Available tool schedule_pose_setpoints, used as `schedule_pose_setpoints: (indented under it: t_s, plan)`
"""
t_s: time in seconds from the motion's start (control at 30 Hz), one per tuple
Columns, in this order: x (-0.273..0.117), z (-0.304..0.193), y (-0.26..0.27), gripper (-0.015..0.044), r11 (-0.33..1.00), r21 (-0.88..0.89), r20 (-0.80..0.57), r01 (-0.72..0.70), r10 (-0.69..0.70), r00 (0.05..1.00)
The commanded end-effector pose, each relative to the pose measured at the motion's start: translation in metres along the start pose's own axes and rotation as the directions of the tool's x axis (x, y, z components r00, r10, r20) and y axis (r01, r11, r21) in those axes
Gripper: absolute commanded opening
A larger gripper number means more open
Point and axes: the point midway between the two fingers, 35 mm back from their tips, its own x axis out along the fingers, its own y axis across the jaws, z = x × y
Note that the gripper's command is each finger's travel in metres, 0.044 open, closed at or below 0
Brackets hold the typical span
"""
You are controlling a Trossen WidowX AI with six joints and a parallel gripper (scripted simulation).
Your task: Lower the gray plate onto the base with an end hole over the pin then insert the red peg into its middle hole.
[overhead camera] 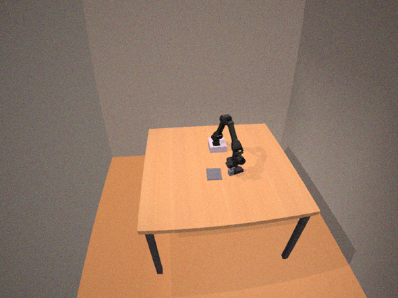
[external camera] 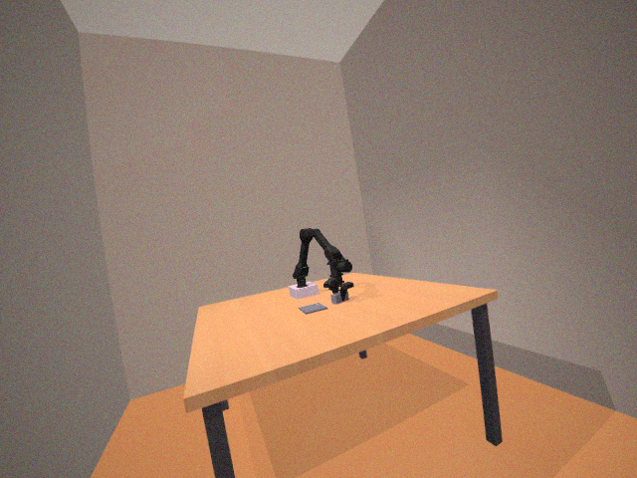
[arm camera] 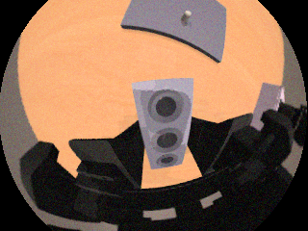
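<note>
The gray plate (overhead camera: pixel 231 172) (external camera: pixel 335 298) (arm camera: pixel 166 127) has three holes in a row, facing up in the wrist view. My gripper (overhead camera: pixel 233 170) (external camera: pixel 339 296) (arm camera: pixel 160 117) is around it, with one finger against each long side, and is shut on it. The plate is at or just above the table; I cannot tell which. The flat, darker gray base (overhead camera: pixel 214 173) (external camera: pixel 313 309) (arm camera: pixel 159 16) lies beside the plate, apart from it. Its short pale pin (arm camera: pixel 187 16) stands upright with nothing on it. The red peg is not visible in any view.
A pale box (overhead camera: pixel 218 149) (external camera: pixel 305 291) (arm camera: pixel 265 103) stands under the arm's foot, behind the base in the top view. The wooden table (overhead camera: pixel 178 202) (external camera: pixel 247 355) carries everything. Its edges are well away from the gripper.
</note>
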Motion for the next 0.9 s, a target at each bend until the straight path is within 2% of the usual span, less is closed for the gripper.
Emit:
schedule_pose_setpoints:
  t_s: [0.0,0.13,0.3,0.87]
  plan:
    - [0.001,0.000,-0.001,0.0151,1.000,-0.004,-0.003,0.003,-0.003,1.000]
    - [0.001,0.000,-0.001,0.0124,1.000,-0.004,-0.003,0.003,-0.003,1.000]
    - [-0.006,0.000,0.000,0.0000,1.000,-0.004,-0.003,0.003,-0.003,1.000]
    - [-0.059,0.003,0.005,0.0000,1.000,-0.004,-0.003,0.003,-0.003,1.000]
